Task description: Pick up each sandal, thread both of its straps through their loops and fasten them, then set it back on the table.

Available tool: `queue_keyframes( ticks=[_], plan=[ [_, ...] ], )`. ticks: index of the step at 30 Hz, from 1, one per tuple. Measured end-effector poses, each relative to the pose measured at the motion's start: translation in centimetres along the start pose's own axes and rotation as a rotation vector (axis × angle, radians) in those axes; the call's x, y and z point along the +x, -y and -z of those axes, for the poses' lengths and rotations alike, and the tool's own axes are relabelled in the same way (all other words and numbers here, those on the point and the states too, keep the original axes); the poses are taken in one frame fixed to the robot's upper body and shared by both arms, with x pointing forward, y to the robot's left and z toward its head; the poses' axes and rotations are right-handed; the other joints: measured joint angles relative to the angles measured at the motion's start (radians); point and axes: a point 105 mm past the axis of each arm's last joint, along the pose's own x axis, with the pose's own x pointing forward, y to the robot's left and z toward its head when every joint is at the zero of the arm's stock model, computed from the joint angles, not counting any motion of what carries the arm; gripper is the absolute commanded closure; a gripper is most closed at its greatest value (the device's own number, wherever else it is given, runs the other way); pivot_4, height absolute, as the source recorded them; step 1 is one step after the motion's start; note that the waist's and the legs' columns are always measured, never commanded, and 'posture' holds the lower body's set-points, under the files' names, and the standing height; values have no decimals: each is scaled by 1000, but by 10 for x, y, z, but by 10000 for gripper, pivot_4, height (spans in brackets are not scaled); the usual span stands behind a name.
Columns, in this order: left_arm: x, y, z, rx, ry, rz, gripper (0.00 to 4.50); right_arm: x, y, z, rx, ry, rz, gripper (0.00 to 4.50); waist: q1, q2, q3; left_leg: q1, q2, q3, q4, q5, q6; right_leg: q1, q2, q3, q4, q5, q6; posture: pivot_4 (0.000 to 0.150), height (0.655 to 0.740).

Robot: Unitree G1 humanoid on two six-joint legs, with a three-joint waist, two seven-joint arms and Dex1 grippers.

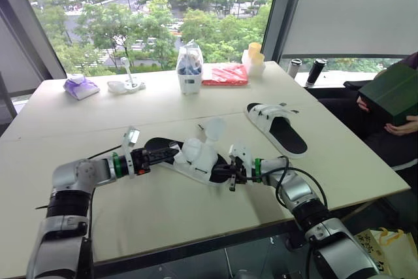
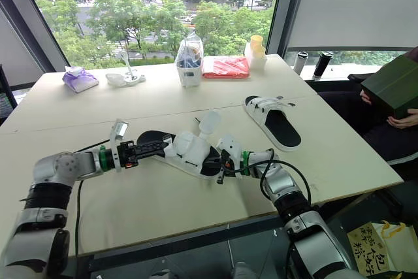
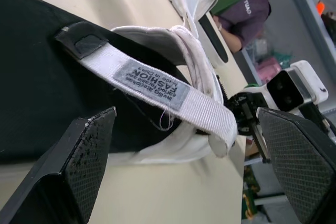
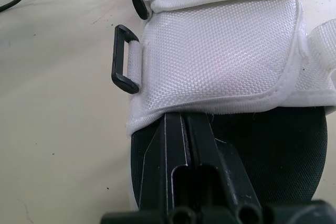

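I am reaching in from both sides of the near sandal [image 1: 196,159], which is lying on the table [image 1: 163,106] in front of me, its black footbed facing up and its white upper bunched over the middle. My left gripper [image 1: 168,155] is sitting at the sandal's left end with the jaws wide; in the left wrist view its fingers [image 3: 84,161] are standing well apart, and the labelled white strap [image 3: 152,85] is running across the gap between them, touching neither pad. My right gripper [image 1: 221,174] is coming in low at the other end. Its fingers [image 4: 173,156] are pressed together and lying over the black footbed, the tips right at the hem of the white upper [image 4: 220,51] — whether they are pinching anything there I cannot tell. Just beside that hem a black plastic loop [image 4: 125,60] is sticking out over the table with no strap through it, and another strap [image 1: 213,129] is standing up loose above the sandal. The far sandal [image 1: 277,127] is lying flat further back on my right, well apart from both grippers. At the right edge a person's hand [image 1: 400,125] is holding a green box [image 1: 392,93].
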Motion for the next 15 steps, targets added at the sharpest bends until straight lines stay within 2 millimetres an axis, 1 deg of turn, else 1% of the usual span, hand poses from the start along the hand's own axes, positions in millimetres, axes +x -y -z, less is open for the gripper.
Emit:
queue_keyframes(
  ticks=[5,6,8,11,12,14,15],
  plan=[
    [20,-4,-7,-23,34,7,257,0,0,0,-1,-1,1,45000,0,0,0,0,0,0,0,0,0,1,0,0,0,0,0,1500,7400],
    [24,-6,-10,-35,50,4,2654,0,0,0,-1,-1,1,45000,0,0,0,0,0,0,1,0,0,1,0,0,0,0,0,1500,7400],
    [29,-11,-14,-46,74,-15,8577,1,0,0,-1,-1,0,45000,-2,0,0,0,0,0,0,0,0,0,0,0,0,0,0,1500,7400],
    [29,-16,-18,-59,105,-31,23820,1,0,0,-1,0,0,45000,-1,0,0,0,0,0,0,0,0,0,0,-1,0,0,0,1500,7400],
    [29,-17,-20,-62,116,-30,29549,1,0,0,-2,0,1,45000,-1,-1,0,0,0,0,0,0,0,0,0,-1,0,0,0,1500,7400],
    [28,-15,-26,-56,138,-22,38533,0,0,0,-1,1,3,45000,-1,-1,0,0,0,0,0,0,0,1,0,-1,0,0,0,1500,7400],
    [27,-13,-29,-54,148,-14,38533,0,0,0,-1,1,3,45000,-1,-1,0,0,0,0,0,0,0,1,0,-1,0,0,0,1500,7400]
  ],
)
